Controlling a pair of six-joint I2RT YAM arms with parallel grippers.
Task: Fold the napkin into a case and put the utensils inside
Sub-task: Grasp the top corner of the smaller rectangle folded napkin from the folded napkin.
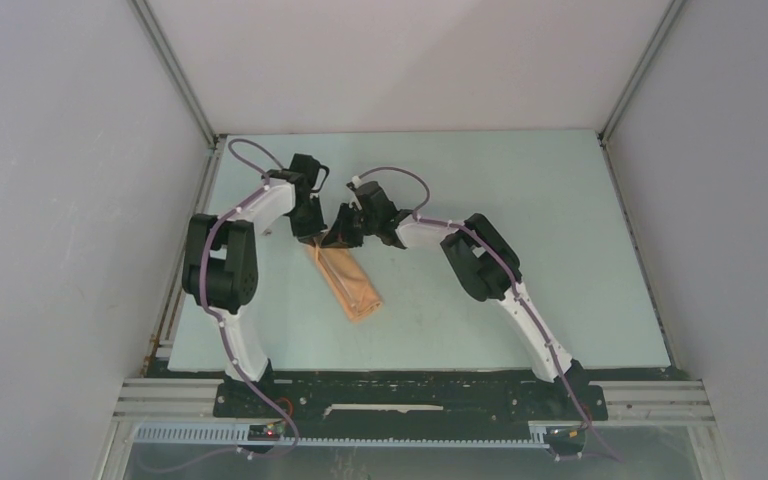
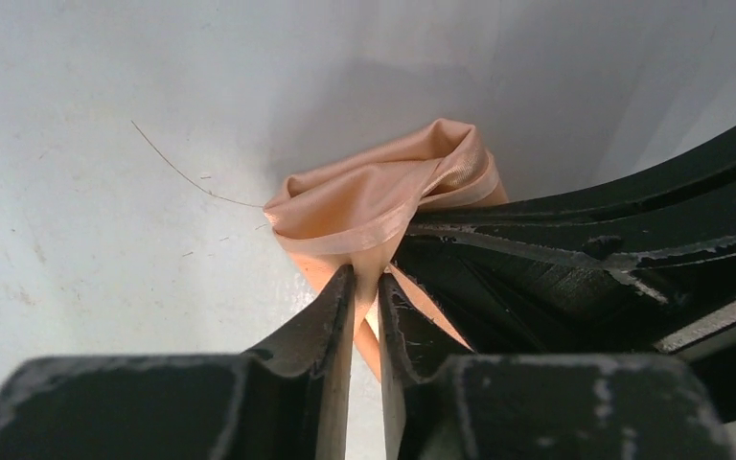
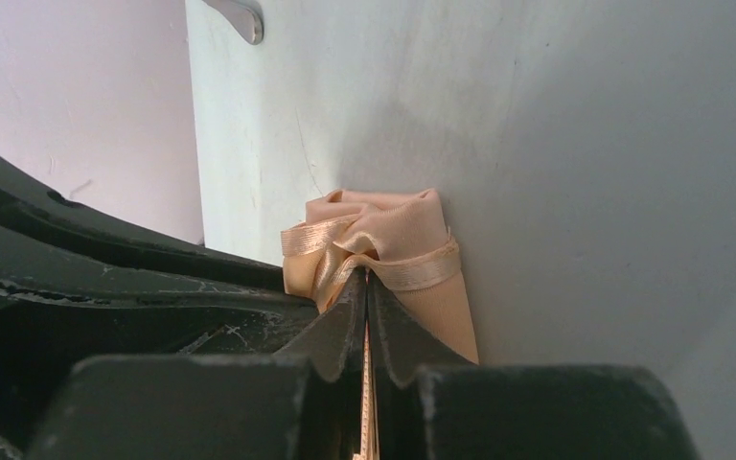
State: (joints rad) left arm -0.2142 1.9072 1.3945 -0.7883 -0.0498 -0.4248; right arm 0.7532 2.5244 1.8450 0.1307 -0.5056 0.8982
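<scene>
The thin, soft peach cloth napkin [image 1: 348,285] lies on the pale green table [image 1: 520,220] as a narrow folded oblong with layered edges; it runs at a slant from between the two arms toward the near edge, left of the table's middle. Its far end is lifted and bunched, and both grippers meet there, just beside each other.

The left gripper [image 1: 312,232] comes in from the left; in its wrist view the left gripper [image 2: 364,280] has its two dark fingers drawn almost together, with a fold of the napkin [image 2: 383,192] pinched in the thin gap; the cloth puffs out beyond the tips in a rumpled loop with a shiny hemmed edge.

The right gripper [image 1: 344,232] comes in from the right; in its own wrist view the right gripper [image 3: 366,286] is closed tight on the same bunched end of the napkin [image 3: 388,230], with the hemmed border gathered just above the fingertips and a strip of cloth running down between the fingers.

Each wrist view shows the other gripper's black body close alongside; a small rounded silvery piece [image 3: 240,17] at the top edge of the right wrist view is too cut off to identify.
</scene>
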